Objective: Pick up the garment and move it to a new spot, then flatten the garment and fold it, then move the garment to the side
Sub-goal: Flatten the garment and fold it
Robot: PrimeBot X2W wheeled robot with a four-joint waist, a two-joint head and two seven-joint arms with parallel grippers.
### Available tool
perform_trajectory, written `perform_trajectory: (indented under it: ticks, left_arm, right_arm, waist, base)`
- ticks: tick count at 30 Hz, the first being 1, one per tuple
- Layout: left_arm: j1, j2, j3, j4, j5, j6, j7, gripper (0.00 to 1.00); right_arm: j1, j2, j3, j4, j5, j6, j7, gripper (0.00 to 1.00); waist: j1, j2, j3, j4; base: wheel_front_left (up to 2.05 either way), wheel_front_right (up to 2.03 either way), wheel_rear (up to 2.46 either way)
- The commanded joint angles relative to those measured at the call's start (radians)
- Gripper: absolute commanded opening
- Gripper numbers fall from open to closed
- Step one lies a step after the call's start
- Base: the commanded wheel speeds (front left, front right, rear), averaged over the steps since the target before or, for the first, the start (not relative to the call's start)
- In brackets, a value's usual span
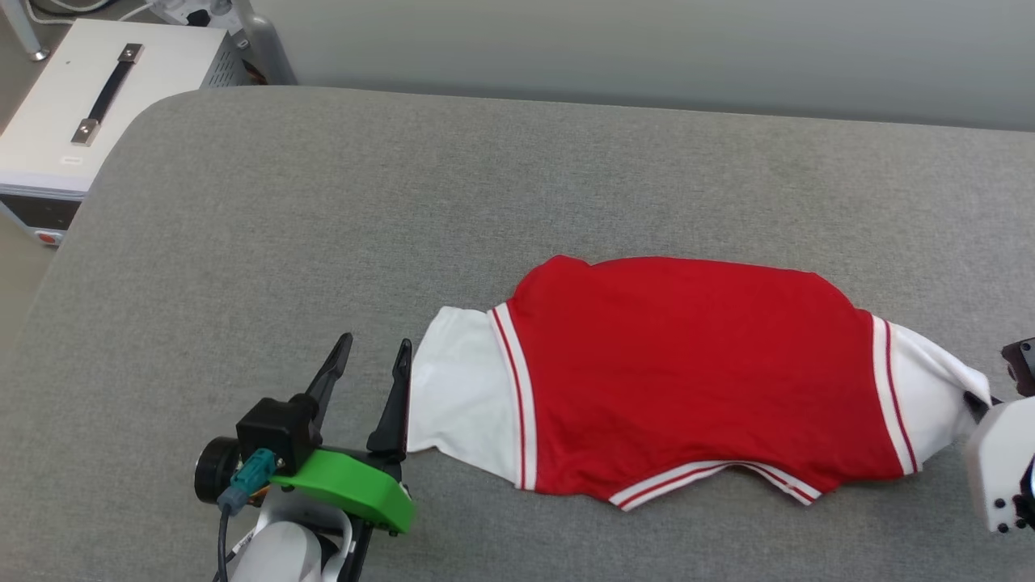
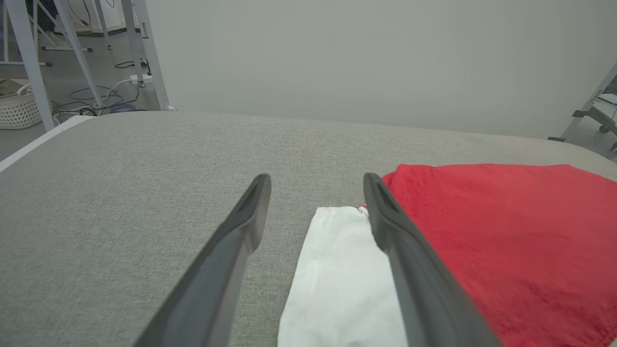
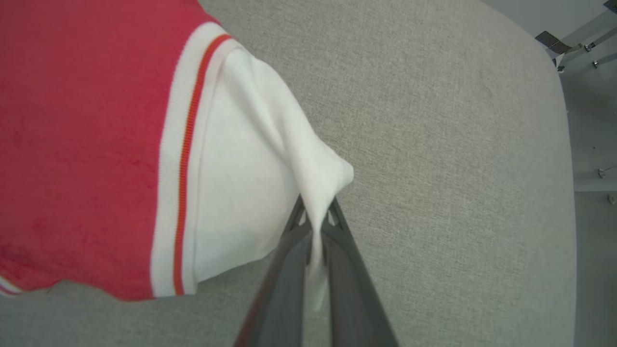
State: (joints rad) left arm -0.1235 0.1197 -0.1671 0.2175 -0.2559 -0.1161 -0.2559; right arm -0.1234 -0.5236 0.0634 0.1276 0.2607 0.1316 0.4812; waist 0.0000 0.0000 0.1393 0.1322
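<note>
The garment (image 1: 695, 372) lies spread on the grey padded table (image 1: 404, 202), plain red side up, a white sleeve at each end and striped trim along the near hem. My left gripper (image 1: 376, 352) stands open just left of the left sleeve (image 2: 337, 270); in the left wrist view the sleeve's edge lies between my fingers (image 2: 231, 250), the right one over its seam. My right gripper (image 3: 315, 217) is shut on the cuff of the right sleeve (image 3: 250, 159), which is pinched into a raised fold. In the head view that gripper (image 1: 974, 402) is at the right edge.
A white case with a black handle (image 1: 89, 105) stands off the table's far left corner. Metal frame legs and cables (image 2: 96, 91) sit on the floor beyond it. The table's right edge (image 3: 564, 144) is well away from my right gripper.
</note>
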Motion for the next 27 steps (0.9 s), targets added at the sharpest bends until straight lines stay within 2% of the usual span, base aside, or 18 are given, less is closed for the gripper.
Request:
perform_trajectory:
  ticks: [1,8,22,23,25,27]
  left_arm:
    - [0.004,-0.007,-0.002,0.004,0.009,-0.005,-0.006,1.00]
    - [-0.016,-0.010,-0.012,0.018,0.007,-0.009,-0.006,1.00]
    - [-0.051,0.001,-0.039,0.062,0.001,-0.013,-0.006,1.00]
    - [-0.051,0.003,-0.041,0.066,-0.001,-0.013,-0.006,1.00]
    - [-0.050,0.005,-0.041,0.073,-0.003,-0.013,-0.006,1.00]
    - [-0.046,0.008,-0.040,0.080,-0.006,-0.013,-0.006,1.00]
  right_arm:
    - [0.020,-0.018,-0.015,-0.010,-0.011,-0.001,0.008,0.00]
    - [0.056,-0.066,-0.072,-0.018,-0.057,-0.001,0.003,0.00]
    - [0.002,0.015,-0.011,0.206,-0.097,-0.001,-0.106,0.00]
    - [-0.003,0.019,-0.006,0.221,-0.097,-0.001,-0.113,0.25]
    - [-0.012,0.027,-0.003,0.240,-0.095,-0.001,-0.133,1.00]
    - [-0.018,0.037,-0.006,0.249,-0.090,-0.001,-0.154,1.00]
  waist:
    - [0.0000,0.0000,0.000,-0.013]
    - [0.0000,0.0000,0.040,-0.020]
    - [0.0000,0.0000,0.062,-0.011]
    - [0.0000,0.0000,0.058,-0.013]
    - [0.0000,0.0000,0.048,-0.019]
    - [0.0000,0.0000,0.034,-0.026]
  base:
    - [0.00,0.00,0.00]
    - [0.00,0.00,0.00]
    - [0.00,0.00,0.00]
    - [0.00,0.00,0.00]
    - [0.00,0.00,0.00]
    - [0.00,0.00,0.00]
